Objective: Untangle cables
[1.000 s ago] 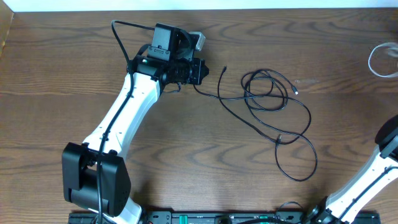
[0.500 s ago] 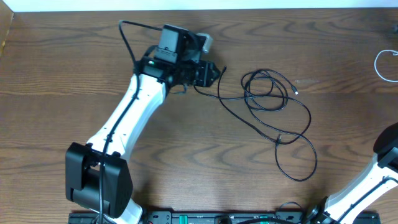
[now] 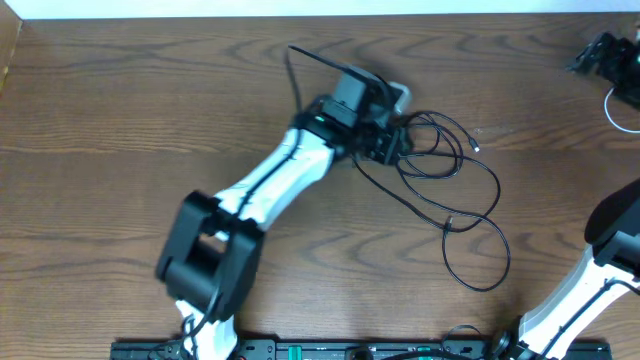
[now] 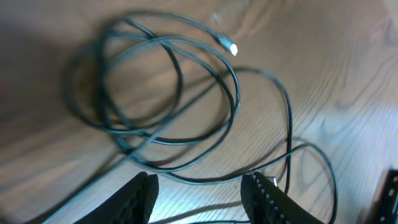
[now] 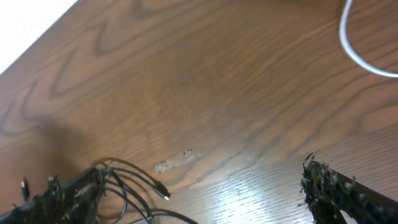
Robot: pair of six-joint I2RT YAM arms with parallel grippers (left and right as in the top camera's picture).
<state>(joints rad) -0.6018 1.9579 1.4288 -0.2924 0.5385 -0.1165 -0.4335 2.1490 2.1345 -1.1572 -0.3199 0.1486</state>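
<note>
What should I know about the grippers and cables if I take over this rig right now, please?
Grippers: the left gripper is open and empty, well above the black cables. The right gripper is open and empty, near the white cable.
Cables: the black cables lie in overlapping loops right of the middle of the table. The white cable lies apart at the right edge.
Done: the white cable is clear of the black ones.
Left: the black cables are not yet untangled; probably grip one strand and draw it out.
</note>
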